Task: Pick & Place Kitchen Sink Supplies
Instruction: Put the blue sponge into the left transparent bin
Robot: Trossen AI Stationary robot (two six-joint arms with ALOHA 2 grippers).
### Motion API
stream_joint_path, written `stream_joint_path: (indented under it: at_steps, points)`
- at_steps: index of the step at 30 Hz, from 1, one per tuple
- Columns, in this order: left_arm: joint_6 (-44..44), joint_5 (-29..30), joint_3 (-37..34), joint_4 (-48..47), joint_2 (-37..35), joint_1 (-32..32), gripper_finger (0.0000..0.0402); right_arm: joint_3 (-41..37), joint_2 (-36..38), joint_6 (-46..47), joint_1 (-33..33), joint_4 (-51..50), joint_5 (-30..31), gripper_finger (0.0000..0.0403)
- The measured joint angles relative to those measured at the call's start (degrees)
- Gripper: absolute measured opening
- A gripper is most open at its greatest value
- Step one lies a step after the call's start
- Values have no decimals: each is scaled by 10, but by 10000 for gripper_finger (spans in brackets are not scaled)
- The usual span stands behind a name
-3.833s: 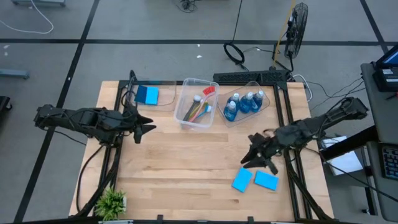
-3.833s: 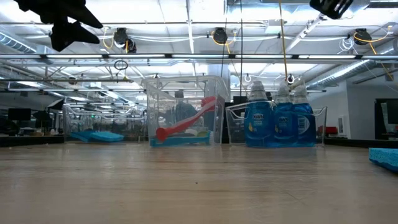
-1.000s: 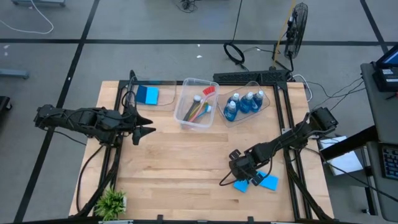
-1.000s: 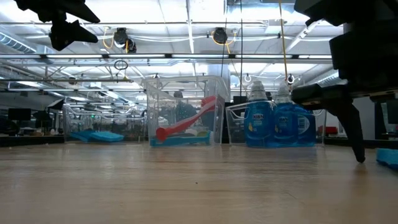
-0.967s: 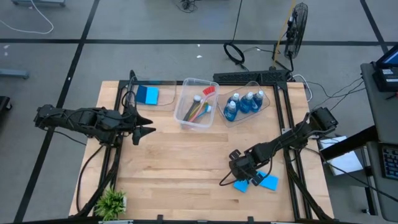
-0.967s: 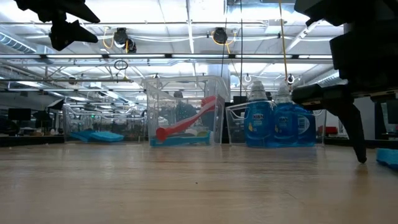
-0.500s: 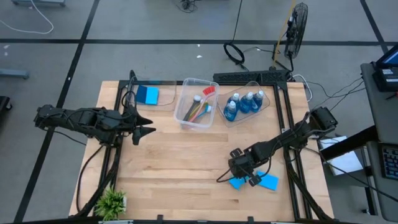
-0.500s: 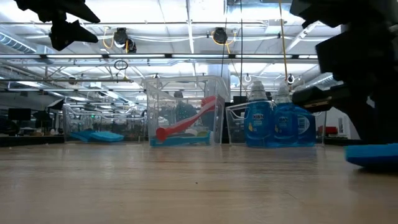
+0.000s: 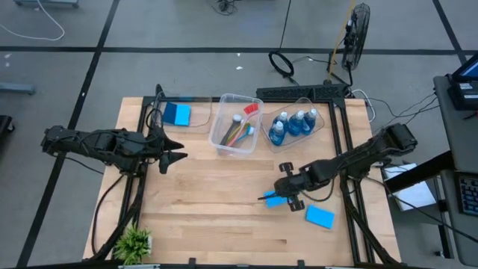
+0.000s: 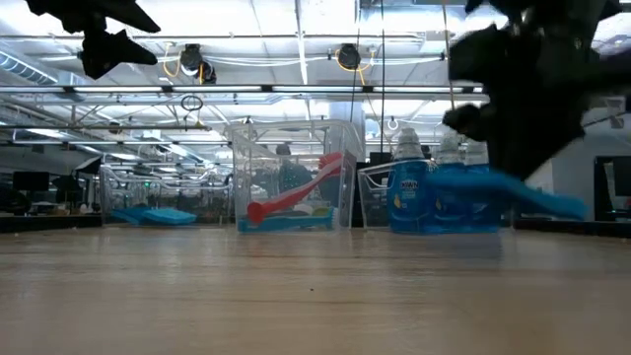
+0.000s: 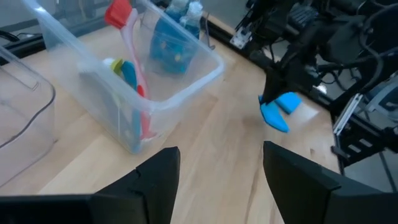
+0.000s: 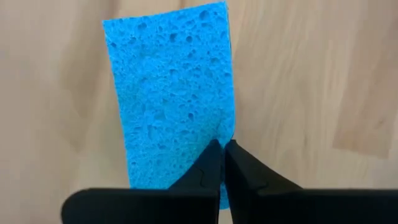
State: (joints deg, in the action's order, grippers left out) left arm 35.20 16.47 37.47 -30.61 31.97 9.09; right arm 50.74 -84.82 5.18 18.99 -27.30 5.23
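Note:
My right gripper (image 9: 270,198) is shut on a flat blue sponge (image 12: 171,93), lifted above the table's right middle (image 10: 503,187). A second blue sponge (image 9: 320,217) lies flat on the wood toward the near right. At the far edge stand three clear bins: one with blue sponges (image 9: 178,113), one with brushes (image 9: 237,123), one with bottles of blue liquid (image 9: 295,123). My left gripper (image 9: 181,157) hangs open above the table's left half, touching nothing. My right gripper pinches the sponge between its two fingers at one long edge (image 12: 229,134), near a corner. The fingers slant down from the table's right side. The sponge is clear of the table and tilted, one end lower (image 10: 567,207), its broad face toward the wrist camera.
A small green plant (image 9: 134,243) stands at the near left corner. Bare wood stretches between the bins and the near edge. In the left wrist view the brush bin (image 11: 134,81) is close ahead, with the right arm beyond it.
My right gripper has shut on the sponge, then risen and gone toward the far edge and a little left, rolling its wrist. The sponge has come off the table and now hangs tilted; the other sponge stayed where it was.

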Motion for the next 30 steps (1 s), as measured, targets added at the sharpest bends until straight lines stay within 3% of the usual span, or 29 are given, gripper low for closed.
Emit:
stream_joint_path:
  at_steps: [4,10,21,30]
  points:
    - [-2,0,0,30,0,0,230,0,44,32,-11,80,0,0]
    - [-6,-3,0,58,0,0,230,2,84,48,-25,249,63,0]
    - [-77,-12,0,130,51,0,230,2,48,48,-73,551,220,0]
    - [-159,-12,0,286,140,0,230,97,-21,45,-85,529,320,0]
